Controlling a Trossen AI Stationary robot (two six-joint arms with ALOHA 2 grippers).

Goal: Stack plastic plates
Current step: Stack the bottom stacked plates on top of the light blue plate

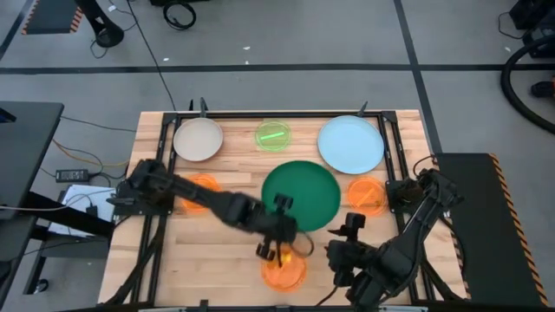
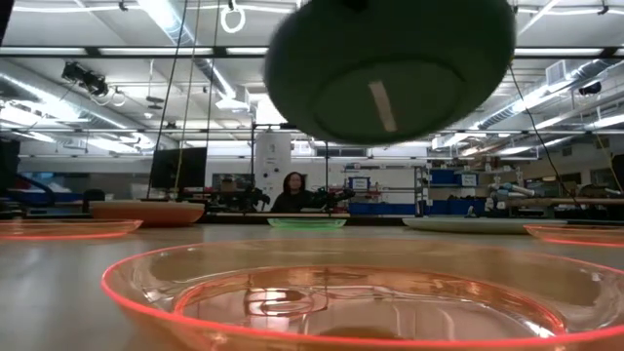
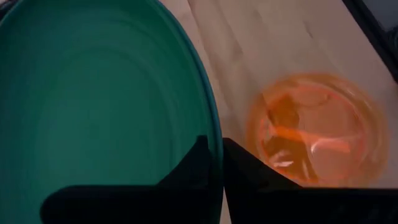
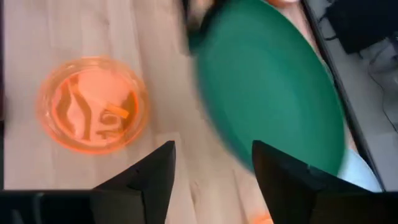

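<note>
A large dark green plate (image 1: 303,192) hangs in the air over the table's middle, shut in my left gripper (image 1: 281,213) at its near-left rim. The low view shows its underside (image 2: 390,68) high above a small translucent orange plate (image 2: 331,302) at the near edge (image 1: 284,269). My right gripper (image 4: 211,180) is open and holds nothing; it hovers to the right of that orange plate (image 4: 93,102), near the green plate (image 4: 273,93). The other plates lie flat on the table. My left gripper pinches the green plate's rim (image 3: 214,146) between its two fingers, one finger (image 3: 194,163) over the plate's inner face and the other (image 3: 249,174) outside the edge. The plate is lifted clear of the table and tilted.
A beige plate (image 1: 198,139), a small neon-green plate (image 1: 273,135) and a light-blue plate (image 1: 351,143) line the far side. A red-orange plate (image 1: 201,191) lies under my left arm. A second small orange plate (image 1: 366,195) sits right of the green one. A person sits far behind the table (image 2: 292,192).
</note>
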